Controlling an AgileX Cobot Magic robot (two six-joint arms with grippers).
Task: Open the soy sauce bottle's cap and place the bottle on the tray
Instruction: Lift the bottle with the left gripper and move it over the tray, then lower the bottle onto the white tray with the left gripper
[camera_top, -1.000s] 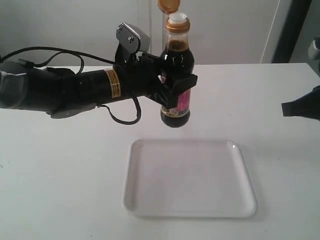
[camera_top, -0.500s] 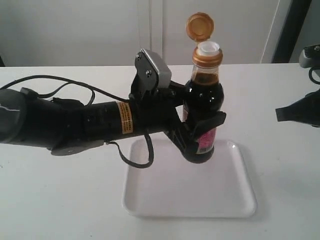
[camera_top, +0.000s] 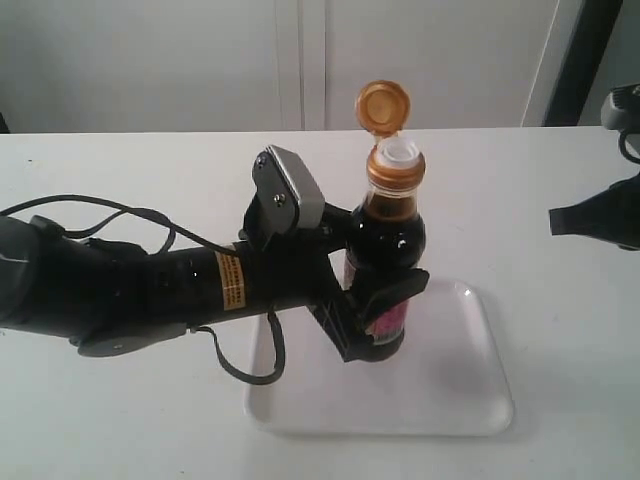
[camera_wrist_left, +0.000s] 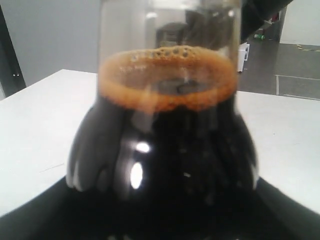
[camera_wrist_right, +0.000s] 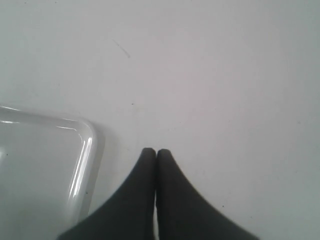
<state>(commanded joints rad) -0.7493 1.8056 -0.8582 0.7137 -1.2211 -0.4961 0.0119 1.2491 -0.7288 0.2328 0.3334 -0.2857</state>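
The soy sauce bottle (camera_top: 388, 262) stands upright with its base on or just above the white tray (camera_top: 450, 395), my left gripper (camera_top: 375, 315) shut around its lower body. Its golden-orange cap (camera_top: 385, 107) is flipped back on its hinge, and the white spout (camera_top: 397, 152) shows. In the left wrist view the bottle (camera_wrist_left: 170, 145) fills the frame, dark liquid with a foamy brown ring, and that gripper's dark fingers show at the two lower corners. My right gripper (camera_wrist_right: 156, 151) is shut and empty over bare table beside the tray's corner (camera_wrist_right: 82, 150), seen at the right edge as right gripper (camera_top: 565, 218).
The white table (camera_top: 120, 400) extends around the tray on all sides. A pale wall and a dark vertical post (camera_top: 585, 60) stand behind the table. My left arm (camera_top: 130, 290) lies across the table's left half, with its cable looped beside it.
My left gripper has carried the bottle from behind the tray forward and down, so it now stands low over the tray. The right gripper has stayed at the right edge.
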